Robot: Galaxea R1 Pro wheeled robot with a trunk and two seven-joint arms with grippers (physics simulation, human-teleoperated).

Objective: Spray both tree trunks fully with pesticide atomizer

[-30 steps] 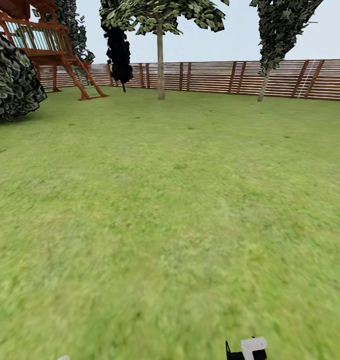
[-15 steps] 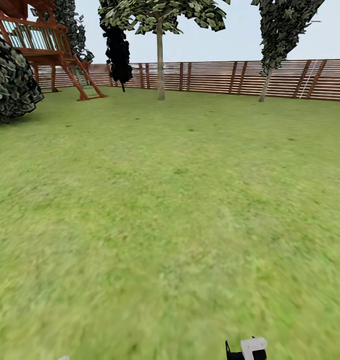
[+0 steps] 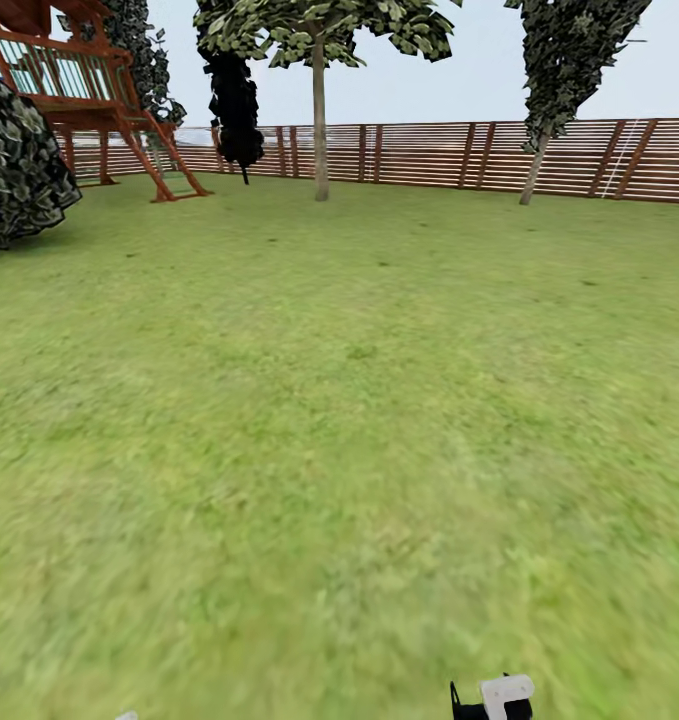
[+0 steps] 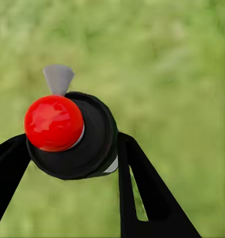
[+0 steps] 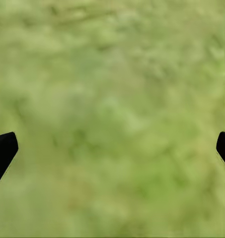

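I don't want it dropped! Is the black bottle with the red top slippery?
Probably stiff: the bottle looks undented between the left tool's fingers. Its smooth round sides might slip or twist. Laid down, it'd likely roll.

Open grass (image 3: 359, 400) up to trees (image 3: 320, 120)

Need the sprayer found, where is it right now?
In the left wrist view the sprayer sits between the left gripper's fingers, red knob facing the camera, grass behind.
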